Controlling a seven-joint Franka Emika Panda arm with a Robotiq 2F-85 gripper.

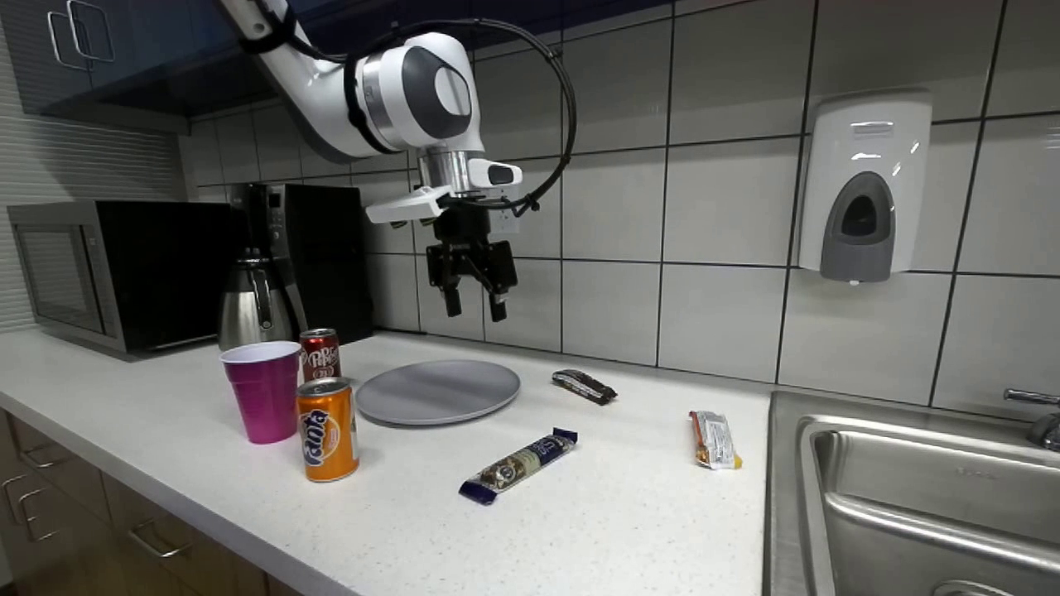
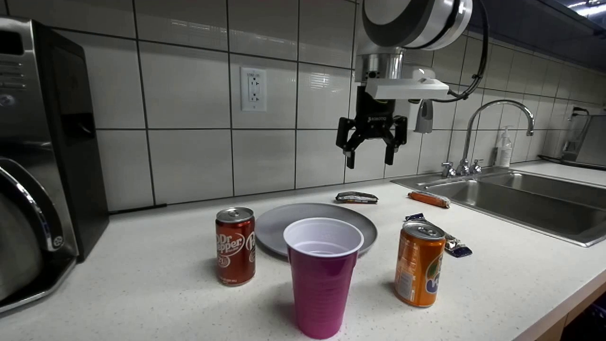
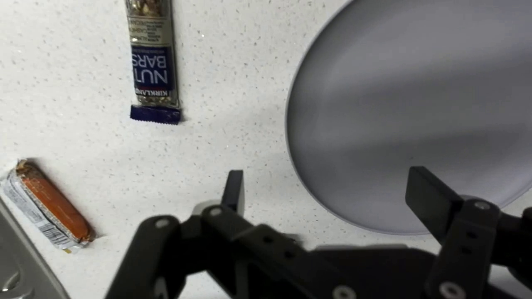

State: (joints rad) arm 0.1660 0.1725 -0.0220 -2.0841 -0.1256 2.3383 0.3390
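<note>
My gripper point(image 1: 475, 310) hangs open above the counter in both exterior views, with nothing between its fingers. In the wrist view one fingertip point(image 3: 430, 195) stands over the grey plate point(image 3: 374, 104), the other over bare counter beside its rim. A dark wrapped bar point(image 1: 584, 386) lies near the wall, to the plate's right; the gripper mostly hides it in the wrist view. The blue-ended nut bar point(image 3: 151, 68) lies flat, apart from the plate. Closer to the sink is an orange-and-silver bar point(image 3: 58, 207). No object touches the gripper point(image 2: 369, 162).
A magenta cup point(image 2: 322, 289), an orange Fanta can point(image 2: 419, 270) and a red Dr Pepper can point(image 2: 235, 251) stand upright around the plate. The steel sink point(image 1: 787, 488) borders the bars. A microwave point(image 1: 166, 273) and steel carafe point(image 1: 248, 306) sit at the far end, a tiled wall behind.
</note>
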